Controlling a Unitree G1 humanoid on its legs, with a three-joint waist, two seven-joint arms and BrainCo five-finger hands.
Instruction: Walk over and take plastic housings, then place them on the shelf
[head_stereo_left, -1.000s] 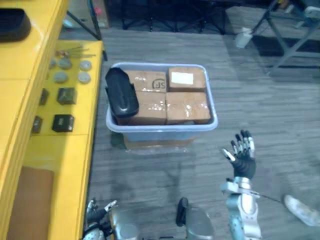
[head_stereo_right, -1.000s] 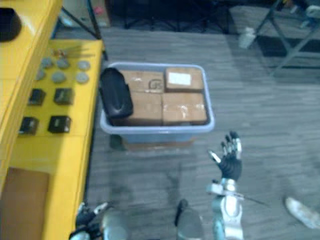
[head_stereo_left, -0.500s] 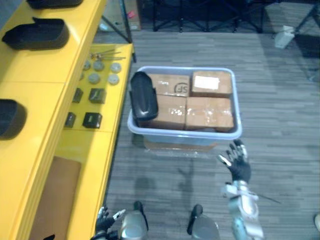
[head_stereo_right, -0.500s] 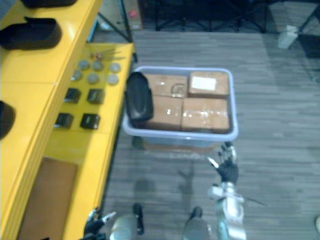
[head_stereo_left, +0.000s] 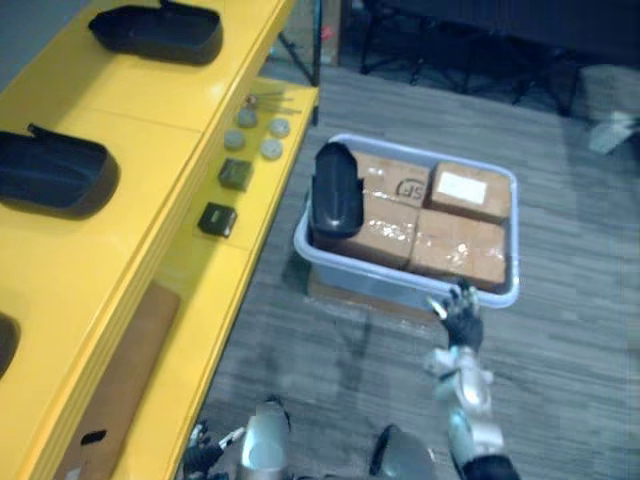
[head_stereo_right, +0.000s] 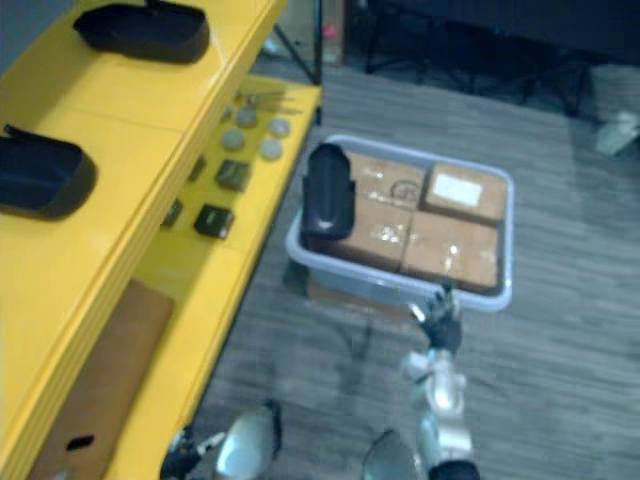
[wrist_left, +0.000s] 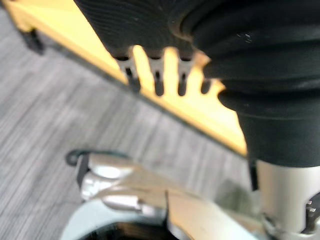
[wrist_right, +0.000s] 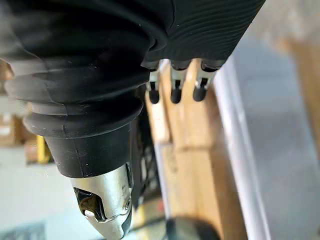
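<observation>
Closing in on the bin (head_stereo_left: 505, 292), with the whole view shifting since a second ago: camera travel, not things moving. Bringing the right robot hand (head_stereo_left: 462, 318) from well short of the bin up to its near rim, fingers straight and spread, released, grasping nothing. Hanging the left robot hand (head_stereo_left: 205, 462) low beside the shelf (head_stereo_left: 170, 150), fingers relaxed, also empty. Judging the walk as nearly ending and the pick-up as not yet starting. Seeing the housing (head_stereo_left: 337, 190) lying at the bin's left end, on the boxes (head_stereo_left: 455, 245), across the bin from the right robot hand, so likely needing a reach over and leftward.

Counting one housing in the bin. Counting two shelf housings (head_stereo_left: 155, 30) on the top board, plus a dark edge at the view's border, possibly a third. Counting four boxes, packing the bin two by two. Counting four discs (head_stereo_left: 270, 148) and at least two black blocks (head_stereo_left: 216, 218) on the lower board.
</observation>
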